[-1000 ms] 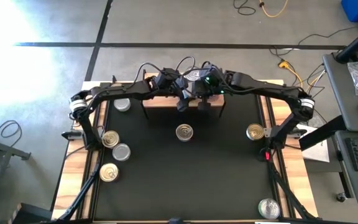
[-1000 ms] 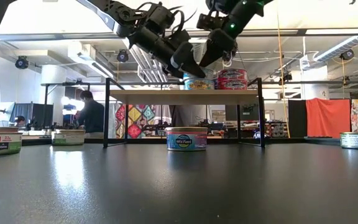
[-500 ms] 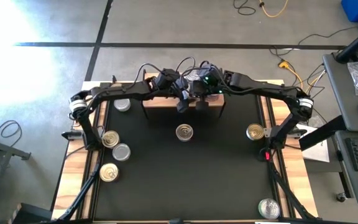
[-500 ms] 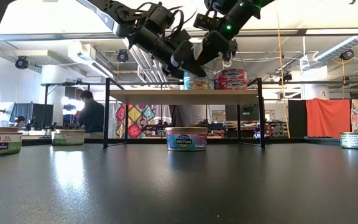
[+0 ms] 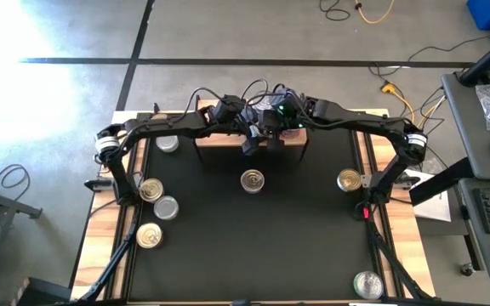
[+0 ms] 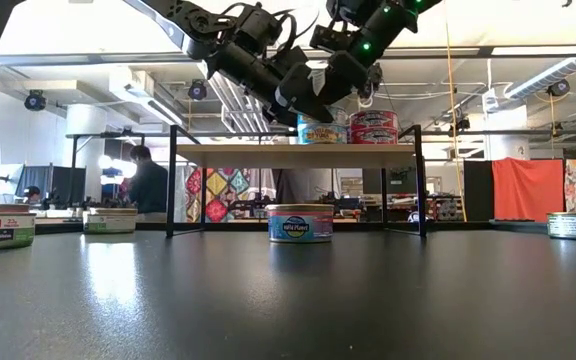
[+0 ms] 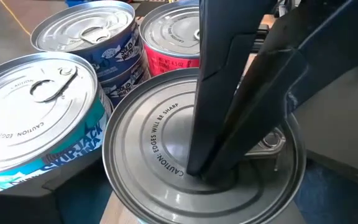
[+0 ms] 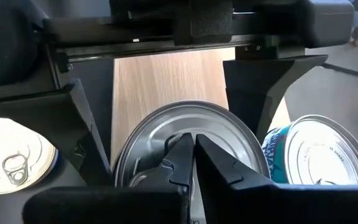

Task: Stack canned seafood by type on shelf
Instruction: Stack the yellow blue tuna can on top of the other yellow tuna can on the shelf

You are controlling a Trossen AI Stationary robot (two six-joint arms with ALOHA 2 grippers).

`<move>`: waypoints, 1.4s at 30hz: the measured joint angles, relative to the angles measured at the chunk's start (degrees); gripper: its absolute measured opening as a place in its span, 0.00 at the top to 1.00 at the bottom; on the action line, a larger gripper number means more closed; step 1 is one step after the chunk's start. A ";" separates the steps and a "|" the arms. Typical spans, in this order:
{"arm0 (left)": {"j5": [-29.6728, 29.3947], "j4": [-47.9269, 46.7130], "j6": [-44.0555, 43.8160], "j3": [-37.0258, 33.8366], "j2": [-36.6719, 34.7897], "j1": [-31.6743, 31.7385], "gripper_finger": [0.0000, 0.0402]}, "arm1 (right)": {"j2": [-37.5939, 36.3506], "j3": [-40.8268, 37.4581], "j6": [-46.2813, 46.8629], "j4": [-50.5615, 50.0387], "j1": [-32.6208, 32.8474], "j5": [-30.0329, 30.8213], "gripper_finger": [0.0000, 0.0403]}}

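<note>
Shelf (image 6: 293, 154) tin (image 8: 188, 140) under clenched right end effector (image 8: 194, 163) (left end effector (image 5: 248, 141) released alongside).

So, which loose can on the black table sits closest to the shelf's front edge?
The blue-labelled can at the middle, just before the shelf; the others lie out toward the table's sides.

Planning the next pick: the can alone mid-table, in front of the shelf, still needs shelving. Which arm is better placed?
Probably the left. The left gripper is open at the shelf, while the right gripper is shut, its tips pressing a shelved can's lid. The lone can sits about equally near both.
</note>
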 joint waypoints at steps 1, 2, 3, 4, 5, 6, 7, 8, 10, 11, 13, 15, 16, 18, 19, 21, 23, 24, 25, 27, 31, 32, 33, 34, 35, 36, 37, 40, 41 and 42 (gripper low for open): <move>0.00 0.01 0.00 0.00 0.00 -0.02 0.00 | 0.00 0.00 0.00 -0.10 -0.08 -0.07 0.97; 0.00 0.01 0.01 0.00 0.00 -0.01 0.00 | 0.00 0.00 0.00 -0.12 -0.10 -0.14 0.97; 0.00 0.01 0.00 0.00 0.00 0.00 0.00 | 0.00 0.00 0.00 -0.12 -0.12 -0.14 0.97; -0.01 0.01 0.00 0.00 0.00 0.00 0.00 | 0.00 0.00 -0.05 -0.14 -0.22 -0.16 0.97; -0.02 0.01 0.00 0.00 0.00 0.00 0.00 | 0.00 0.00 -0.09 -0.12 -0.23 -0.17 0.97; 0.00 0.01 0.02 0.00 0.00 0.00 0.00 | -0.02 0.06 -0.32 -0.14 -0.23 -0.17 0.97; -0.02 0.01 0.02 0.00 0.00 0.00 0.00 | 0.00 0.17 -0.49 -0.19 -0.23 -0.16 0.97; -0.02 0.00 0.07 0.00 0.00 0.00 0.00 | 0.00 0.27 -0.64 -0.16 -0.23 -0.15 0.97; -0.08 -0.29 0.02 0.29 0.00 0.00 0.00 | 0.06 0.78 -0.68 -0.13 -0.25 -0.11 0.97; -0.12 -0.73 -0.06 0.55 0.00 0.02 0.00 | 0.09 1.12 -0.68 -0.29 -0.25 -0.02 0.97; -0.26 -1.32 -0.07 0.91 0.00 -0.07 0.00 | 0.13 1.62 -0.68 -0.49 -0.25 0.10 0.97; -0.31 -1.54 -0.13 1.22 0.00 -0.27 0.01 | 0.13 1.81 -0.61 -0.47 -0.31 0.17 0.97; -0.33 -1.65 -0.15 1.36 0.00 -0.33 0.02 | 0.13 1.81 -0.61 -0.45 -0.31 0.17 0.97; -0.37 -2.00 -0.24 1.53 0.00 -0.52 0.03 | 0.13 1.81 -0.44 -0.68 -0.31 0.15 0.97; -0.37 -2.00 -0.51 1.53 0.00 -0.60 0.03 | 0.13 1.78 -0.08 -0.85 -0.30 0.11 0.97; -0.40 -2.10 -1.10 1.53 0.00 -0.82 0.02 | 0.11 1.65 0.02 -1.43 -0.29 -0.02 0.97; -0.37 -2.55 -1.22 1.53 0.00 -1.07 0.01 | 0.09 1.62 0.02 -2.47 -0.27 -0.25 0.97; -0.37 -2.85 -1.22 1.53 0.00 -1.19 0.01 | 0.09 1.62 -0.07 -2.83 -0.29 -0.39 0.97; -0.35 -3.18 -1.22 1.64 0.00 -1.27 0.01 | 0.09 1.62 -0.29 -3.09 -0.29 -0.42 0.97; -0.44 -3.53 -1.20 1.80 0.00 -1.38 0.01 | 0.04 1.62 -0.59 -3.29 -0.32 -0.42 0.97; -0.72 -4.21 -0.91 2.22 -0.11 -1.42 0.01 | 0.02 1.62 -0.66 -3.42 -0.42 -0.39 0.97; -0.72 -4.75 -0.87 2.49 -0.15 -1.42 0.01 | 0.02 1.60 -0.66 -3.42 -0.42 -0.38 0.97; -0.73 -5.48 -0.87 2.83 -0.20 -1.42 0.01 | 0.04 1.60 -0.66 -3.39 -0.42 -0.38 0.97; -0.74 -6.54 -0.85 3.31 -0.22 -1.42 0.01 | 0.04 1.59 -0.65 -3.35 -0.42 -0.40 0.97; -0.74 -7.84 -0.83 3.86 -0.27 -1.44 0.01 | 0.04 1.49 -0.61 -3.24 -0.42 -0.38 0.97; -0.72 -9.18 -0.75 4.39 -0.31 -1.45 0.01 | 0.04 1.37 -0.62 -3.14 -0.42 -0.39 0.97; -0.72 -10.42 -0.48 4.93 -0.35 -1.49 0.01 | 0.04 1.28 -0.63 -3.10 -0.42 -0.40 0.97; -0.71 -15.17 0.01 6.95 -0.39 -1.65 0.01 | 0.04 1.14 -0.73 -3.03 -0.42 -0.42 0.97; -0.72 -16.99 0.23 7.76 -0.39 -1.73 0.01 | 0.04 1.14 -1.10 -3.01 -0.42 -0.43 0.97; -0.74 -18.70 0.29 8.56 -0.39 -1.79 0.01 | 0.04 1.11 -1.37 -2.84 -0.42 -0.45 0.97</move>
